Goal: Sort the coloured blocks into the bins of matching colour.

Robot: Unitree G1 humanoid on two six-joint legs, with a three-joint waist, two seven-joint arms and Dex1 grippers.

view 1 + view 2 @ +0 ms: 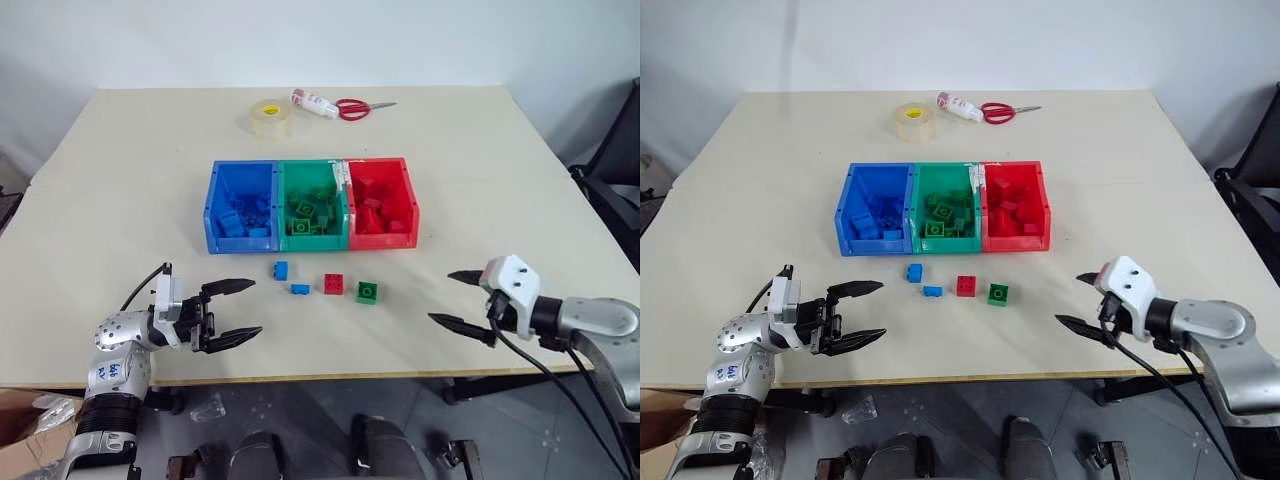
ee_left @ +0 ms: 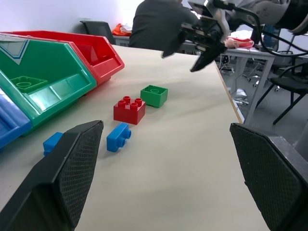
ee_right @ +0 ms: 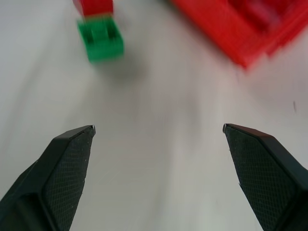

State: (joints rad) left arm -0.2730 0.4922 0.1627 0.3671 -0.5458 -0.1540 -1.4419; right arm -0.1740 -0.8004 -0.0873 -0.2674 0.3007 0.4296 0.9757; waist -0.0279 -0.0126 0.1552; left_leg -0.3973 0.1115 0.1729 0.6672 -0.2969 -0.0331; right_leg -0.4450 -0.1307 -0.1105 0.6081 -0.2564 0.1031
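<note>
Three joined bins stand mid-table: the blue bin (image 1: 213, 215), the green bin (image 1: 312, 165) and the red bin (image 1: 410, 205), each holding several blocks of its own colour. In front of them four loose blocks lie on the table: two blue blocks (image 1: 281, 269) (image 1: 300, 289), a red block (image 1: 334, 284) and a green block (image 1: 367, 292). My left gripper (image 1: 256, 307) hovers open near the front edge, left of the loose blocks, pointing toward them. My right gripper (image 1: 441, 297) is open and empty to the right of the green block (image 3: 101, 41).
A tape roll (image 1: 271, 117), a small white bottle (image 1: 312, 102) and red-handled scissors (image 1: 358, 108) lie at the table's far edge. A dark chair (image 1: 610, 180) stands off the right side. A person in a dark top (image 2: 159, 24) sits beyond the table.
</note>
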